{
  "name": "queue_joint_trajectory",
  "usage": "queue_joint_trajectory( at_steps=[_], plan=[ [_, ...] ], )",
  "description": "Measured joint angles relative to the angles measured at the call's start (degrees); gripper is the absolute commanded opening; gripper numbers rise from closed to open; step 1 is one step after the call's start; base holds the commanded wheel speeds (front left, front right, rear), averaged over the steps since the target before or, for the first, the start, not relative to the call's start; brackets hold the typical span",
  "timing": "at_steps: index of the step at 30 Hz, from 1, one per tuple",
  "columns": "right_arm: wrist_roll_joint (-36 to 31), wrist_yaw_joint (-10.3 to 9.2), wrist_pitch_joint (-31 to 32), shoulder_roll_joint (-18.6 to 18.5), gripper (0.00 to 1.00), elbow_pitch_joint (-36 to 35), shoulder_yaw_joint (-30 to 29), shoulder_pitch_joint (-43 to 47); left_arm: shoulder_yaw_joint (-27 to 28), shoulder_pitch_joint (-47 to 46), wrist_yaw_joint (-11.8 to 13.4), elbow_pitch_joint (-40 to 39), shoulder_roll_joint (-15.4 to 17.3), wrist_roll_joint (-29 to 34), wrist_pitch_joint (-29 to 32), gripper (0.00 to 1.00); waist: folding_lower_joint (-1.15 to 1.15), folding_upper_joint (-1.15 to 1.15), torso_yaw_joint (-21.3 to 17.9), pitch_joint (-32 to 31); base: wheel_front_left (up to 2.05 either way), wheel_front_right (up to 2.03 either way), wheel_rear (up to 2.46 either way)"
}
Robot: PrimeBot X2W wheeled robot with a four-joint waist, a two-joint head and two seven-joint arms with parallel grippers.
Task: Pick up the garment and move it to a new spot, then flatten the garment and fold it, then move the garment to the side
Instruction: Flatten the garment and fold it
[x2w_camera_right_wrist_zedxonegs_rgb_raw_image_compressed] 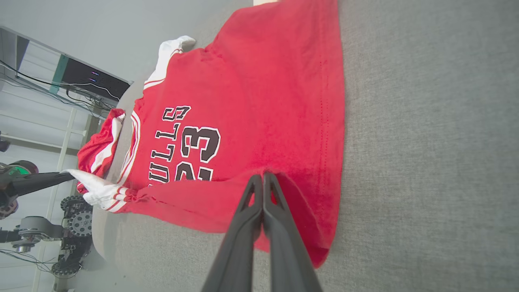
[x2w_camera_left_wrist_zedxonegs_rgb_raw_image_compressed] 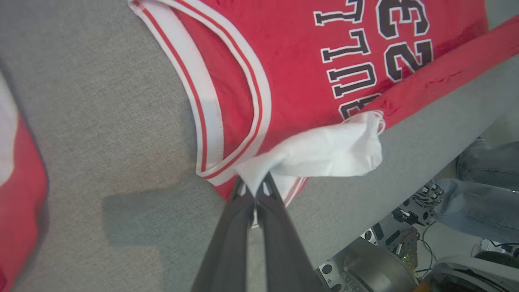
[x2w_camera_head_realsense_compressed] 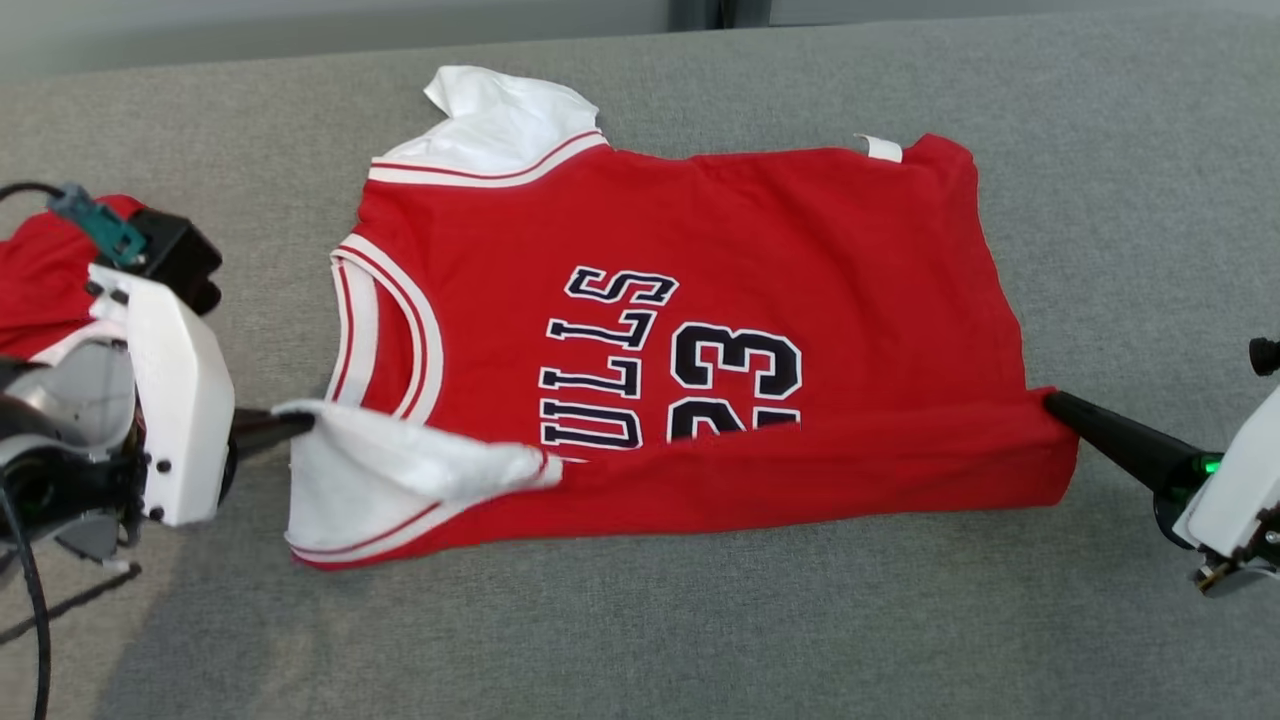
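Observation:
The garment (x2w_camera_head_realsense_compressed: pixel 700 250) is a red jersey with white trim and dark lettering, spread flat on the grey cushioned surface (x2w_camera_head_realsense_compressed: pixel 1120 200). Its near edge is raised off the surface and folded partway over the lettering. My left gripper (x2w_camera_head_realsense_compressed: pixel 300 422) is shut on the white sleeve corner at the garment's near left; in the left wrist view the white cloth (x2w_camera_left_wrist_zedxonegs_rgb_raw_image_compressed: pixel 324 152) bunches out from my closed left gripper (x2w_camera_left_wrist_zedxonegs_rgb_raw_image_compressed: pixel 255 190). My right gripper (x2w_camera_head_realsense_compressed: pixel 1050 402) is shut on the red hem corner at the near right, and the right wrist view shows that gripper (x2w_camera_right_wrist_zedxonegs_rgb_raw_image_compressed: pixel 262 177) pinching the garment (x2w_camera_right_wrist_zedxonegs_rgb_raw_image_compressed: pixel 251 101).
A second red and white cloth (x2w_camera_head_realsense_compressed: pixel 40 270) lies at the far left behind my left wrist. Grey surface stretches around the garment on all sides. Past its near edge the left wrist view shows a person's jeans-clad leg (x2w_camera_left_wrist_zedxonegs_rgb_raw_image_compressed: pixel 482 190) and the robot's base (x2w_camera_left_wrist_zedxonegs_rgb_raw_image_compressed: pixel 373 263).

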Motion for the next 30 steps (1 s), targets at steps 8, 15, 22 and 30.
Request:
queue_joint_trajectory(
  at_steps=[8, 15, 22, 30],
  plan=[
    [1.59, 0.00, -0.96, 2.47, 0.00, 2.01, 0.14, -1.98, -0.14, -6.14, -1.42, 7.97, -4.54, 3.08, 1.24, 0.00, 0.00, 0.00, -1.91, 2.28, 0.00, 0.00, 0.00],
    [0.80, 0.00, -2.75, 4.05, 0.00, 3.20, 0.59, -2.76, -1.11, -7.22, -3.01, 13.23, -6.65, 4.23, 1.51, 0.00, 0.00, 0.00, -3.22, 3.07, 0.00, 0.00, 0.00],
    [-0.64, 0.00, -5.14, 5.57, 0.00, 3.60, 0.03, -3.65, -1.14, -7.87, -4.09, 16.96, -7.89, 4.27, 0.94, 0.00, 0.00, 0.00, -3.39, 2.88, 0.00, 0.00, 0.00],
    [-1.14, 0.00, -7.56, 7.02, 1.00, 7.13, -0.34, -4.31, -0.41, -7.88, -5.47, 20.67, -10.59, 3.82, -1.51, 1.00, 0.00, 0.00, -2.75, 2.46, 0.00, 0.00, 0.00]
  ],
)
